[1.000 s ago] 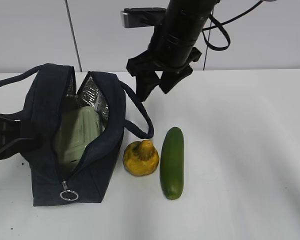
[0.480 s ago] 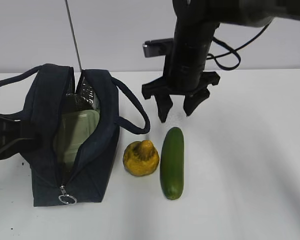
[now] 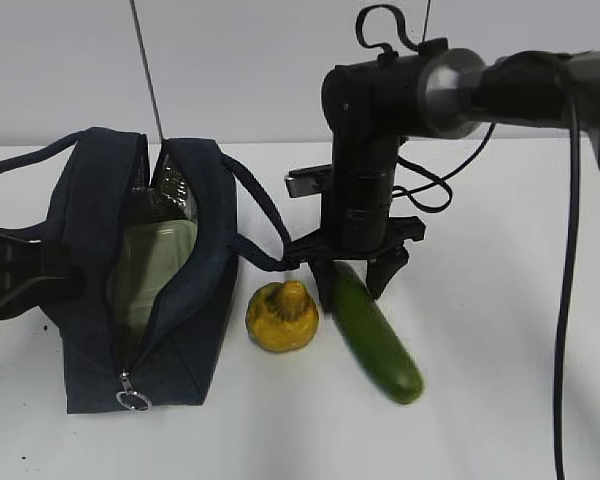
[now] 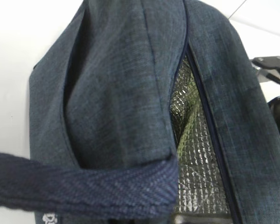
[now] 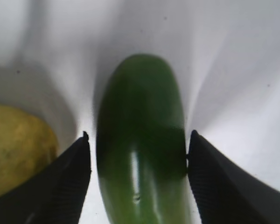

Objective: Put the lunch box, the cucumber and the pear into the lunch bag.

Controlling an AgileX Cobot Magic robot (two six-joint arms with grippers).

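Observation:
The navy lunch bag (image 3: 80,220) stands unzipped on the left, and the sage-lidded lunch box (image 3: 150,265) lies inside it. My left gripper (image 3: 15,275) is at the bag's left side. In the left wrist view the bag (image 4: 112,93) fills the frame and its handle strap (image 4: 84,186) hides the jaws. The yellow-orange pear (image 3: 282,316) sits on the table beside the bag. My right gripper (image 3: 352,285) is low over the far end of the dark green cucumber (image 3: 375,335). Its jaws straddle the cucumber (image 5: 140,116), the right pad touching, a slim gap at the left. The gripper's midpoint is here (image 5: 139,140). The pear (image 5: 18,149) is just left of it.
The bag's right handle (image 3: 270,230) loops down close to my right gripper and the pear. The zipper's ring pull (image 3: 131,399) hangs at the bag's near end. White table extends right of the cucumber. A black cable (image 3: 565,250) hangs at the far right.
My right gripper has dropped from above the table onto the cucumber's far end. The cucumber has swung, its near end now pointing right. The bag's mouth narrowed after the first frame.

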